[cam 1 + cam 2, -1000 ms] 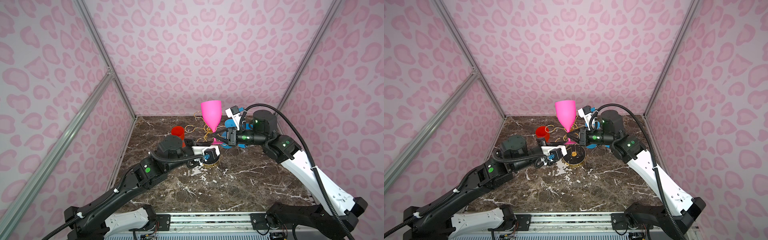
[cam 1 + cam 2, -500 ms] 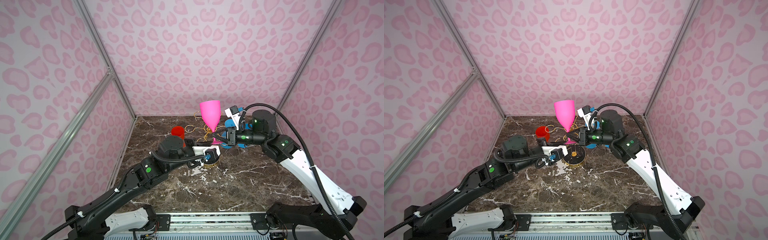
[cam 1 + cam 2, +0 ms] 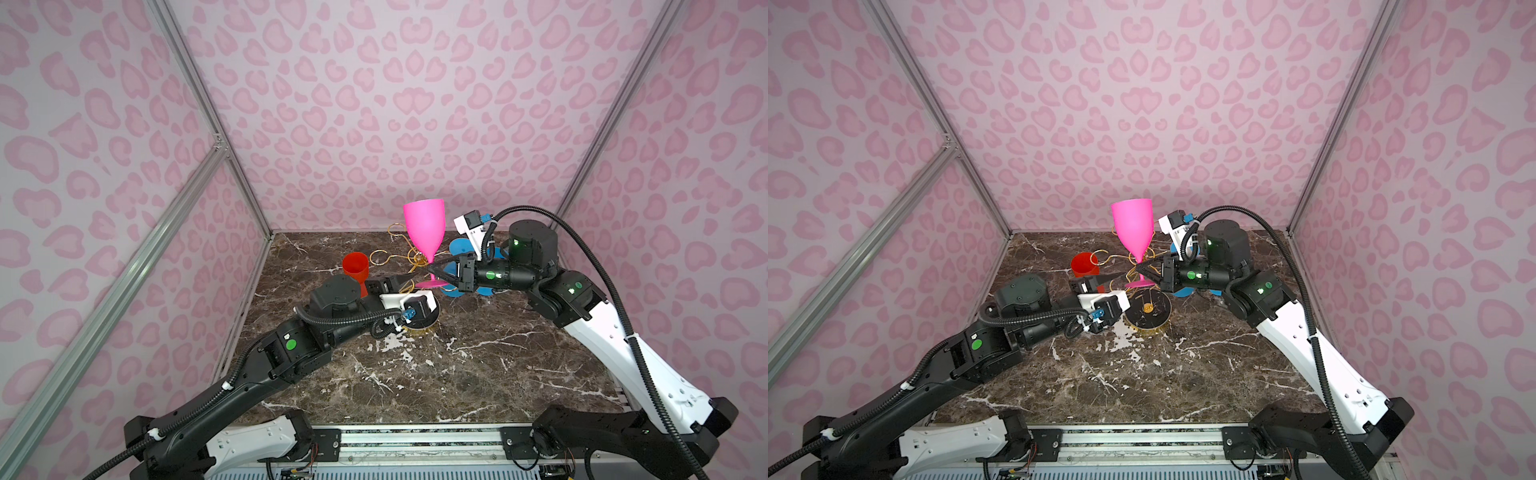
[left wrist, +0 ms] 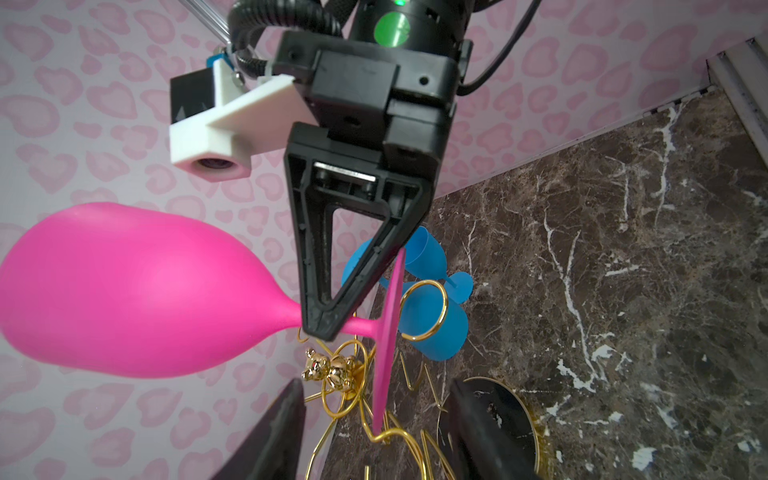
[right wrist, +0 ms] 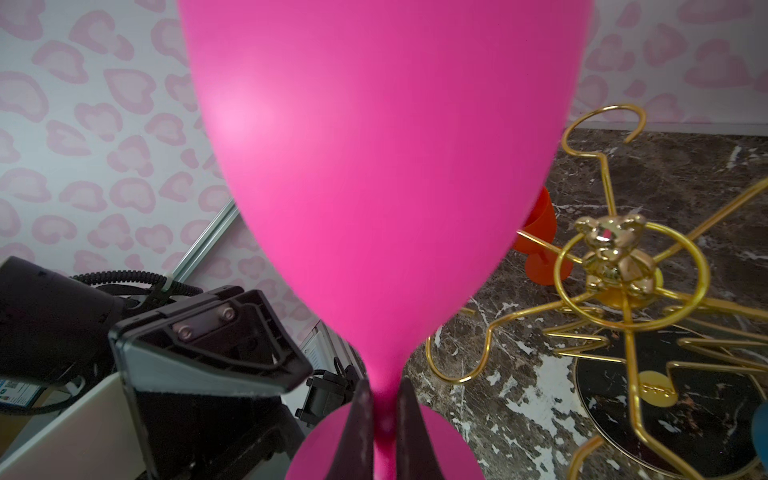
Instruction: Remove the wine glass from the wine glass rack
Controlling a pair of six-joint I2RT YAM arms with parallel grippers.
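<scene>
In both top views the right gripper (image 3: pixel 432 271) reaches in from the right and is clamped on the stem of the pink glass (image 3: pixel 424 228). The glass stands upright in the air, bowl up, over the back middle of the bench (image 3: pixel 457 374). Its foot hangs high above the bench.

The right wrist view shows the grip closely. Two dark fingers (image 5: pixel 359 428) pinch the thin stem between bowl and foot. The gold rack (image 5: pixel 611 249), topped by a small bear figure, stands just beside the glass (image 5: pixel 374 166), with its looped arms spreading out over the base.

In the left wrist view the left gripper (image 4: pixel 376 382) is high up beside the glass with its jaws wide apart, holding nothing. The edge of the pink foot and some gold wires lie in the gap between its fingers (image 4: pixel 282 432). Whether the foot touches a wire cannot be told.

A red glass (image 3: pixel 355 266) stands upright toward the back left of the bench, near the rack. Blue glasses (image 3: pixel 459 247) lie on their sides toward the back right, behind the right gripper.
</scene>
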